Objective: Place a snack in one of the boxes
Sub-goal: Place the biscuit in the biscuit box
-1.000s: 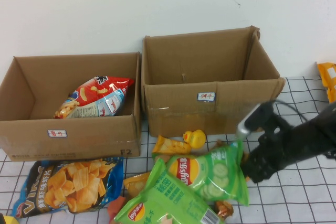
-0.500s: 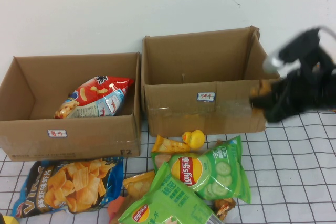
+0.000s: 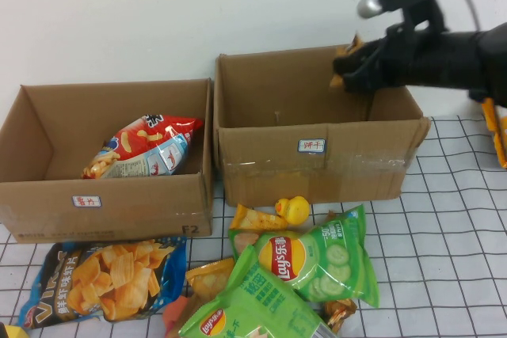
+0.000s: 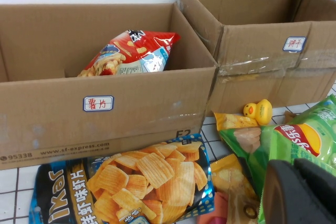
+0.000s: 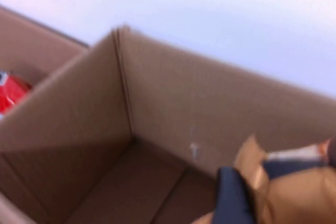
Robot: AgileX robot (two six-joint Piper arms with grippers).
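Observation:
My right gripper (image 3: 345,64) is opening to let go of a small orange-brown snack packet (image 3: 348,47) above the back right of the open right cardboard box (image 3: 317,160). In the right wrist view the packet (image 5: 294,192) sits beside a dark finger (image 5: 233,198), over the box's bare inside (image 5: 115,182). The left cardboard box (image 3: 103,199) holds a red snack bag (image 3: 142,144). My left gripper (image 4: 296,187) shows only in the left wrist view, high above the table in front of the green chip bags (image 4: 310,137), its fingers together and empty.
In front of the boxes lie two green Lay's bags (image 3: 305,259), a blue bag of chips (image 3: 103,279), a yellow packet (image 3: 255,219) and a yellow rubber duck (image 3: 297,209). An orange packet (image 3: 497,120) lies at the right edge of the checked cloth (image 3: 451,227).
My right arm has lifted from beside the green bags up and back, carrying the snack packet over the right box. The green bags shifted slightly.

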